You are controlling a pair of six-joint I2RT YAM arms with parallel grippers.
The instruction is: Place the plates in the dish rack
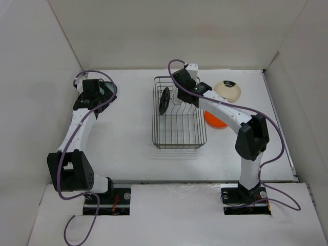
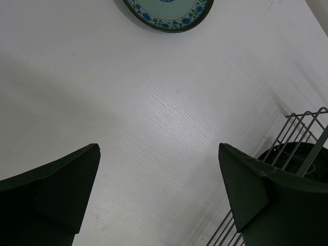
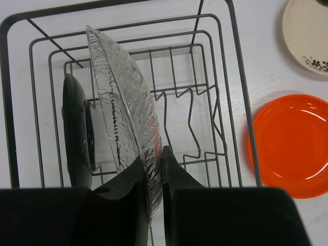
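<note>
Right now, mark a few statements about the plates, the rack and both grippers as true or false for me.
1. The right gripper is shut on a clear glass plate. True.
2. The black plate lies flat on the table. False: it stands on edge in the dish rack.
3. The orange plate sits inside the rack. False: it lies on the table, outside the rack.
4. The left gripper is open and empty. True.
</note>
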